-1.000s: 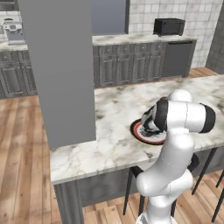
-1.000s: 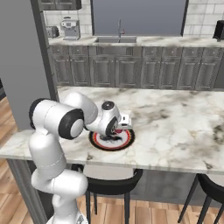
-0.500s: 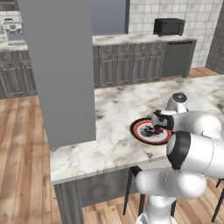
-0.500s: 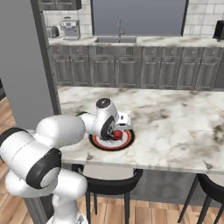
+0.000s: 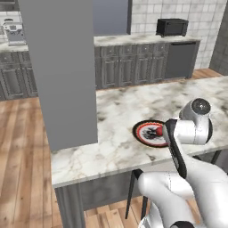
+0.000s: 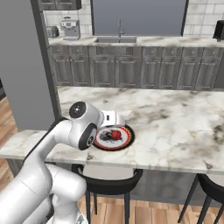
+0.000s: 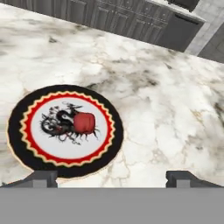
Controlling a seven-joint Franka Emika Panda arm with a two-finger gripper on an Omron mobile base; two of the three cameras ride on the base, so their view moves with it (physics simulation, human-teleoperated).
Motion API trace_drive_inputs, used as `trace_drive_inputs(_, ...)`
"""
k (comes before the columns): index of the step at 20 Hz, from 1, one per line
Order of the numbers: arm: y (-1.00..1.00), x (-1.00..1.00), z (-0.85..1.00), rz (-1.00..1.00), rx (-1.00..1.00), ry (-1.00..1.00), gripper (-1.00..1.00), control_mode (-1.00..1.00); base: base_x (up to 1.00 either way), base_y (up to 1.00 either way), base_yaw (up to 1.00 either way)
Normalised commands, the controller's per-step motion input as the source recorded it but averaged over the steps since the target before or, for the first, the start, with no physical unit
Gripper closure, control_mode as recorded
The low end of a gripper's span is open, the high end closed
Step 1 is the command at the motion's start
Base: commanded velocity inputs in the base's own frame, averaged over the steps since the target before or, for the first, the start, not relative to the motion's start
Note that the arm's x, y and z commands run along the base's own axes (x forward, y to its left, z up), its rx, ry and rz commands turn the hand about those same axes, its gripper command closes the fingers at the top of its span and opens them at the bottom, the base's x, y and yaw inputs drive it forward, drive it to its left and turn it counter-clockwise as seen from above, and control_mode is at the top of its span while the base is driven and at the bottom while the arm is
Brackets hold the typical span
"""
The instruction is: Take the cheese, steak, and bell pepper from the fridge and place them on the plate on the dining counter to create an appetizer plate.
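Observation:
The plate [image 7: 17, 131], black-rimmed with a red ring, lies on the marble dining counter [image 7: 166, 109]. On its white centre rests one small red rounded lump [image 7: 84, 123]; no stem shows, so I cannot tell whether it is the bell pepper or the steak. The same lump [image 6: 116, 134] shows on the plate [image 6: 124, 142] in the right base view, and the plate [image 5: 143, 136] also appears in the left base view. My gripper [image 7: 113, 178] hovers above the counter just off the plate's near rim, open, with nothing between its fingers. The cheese and the fridge are out of view.
A grey square pillar [image 5: 62, 71] rises from the counter's left end. Black stools [image 6: 107, 181] [image 6: 210, 188] stand under the counter's front edge. Behind runs a dark-cabinet sink counter [image 6: 131, 65] with a coffee machine [image 6: 70, 28] and a microwave [image 5: 172, 27].
The gripper has drawn back from over the plate and its jaws have spread wider. The arm's elbow has swung down and around. The red lump stays on the plate.

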Motion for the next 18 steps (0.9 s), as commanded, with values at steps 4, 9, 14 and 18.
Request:
trace_drive_inputs(4,0.02,-0.98,1.00,0.00,-0.03,-0.27,-1.00,-1.00,0.00,0.00,0.00)
trace_drive_inputs(9,0.30,-0.45,1.00,-0.06,0.02,-0.10,-1.00,-1.00,0.00,0.00,0.00)
trace_drive_inputs(14,0.79,-0.13,0.47,-0.02,-0.01,0.04,-1.00,-1.00,0.00,0.00,0.00)
trace_drive_inputs(18,0.68,0.00,0.48,0.00,0.00,0.08,-1.00,-1.00,0.00,0.00,0.00)
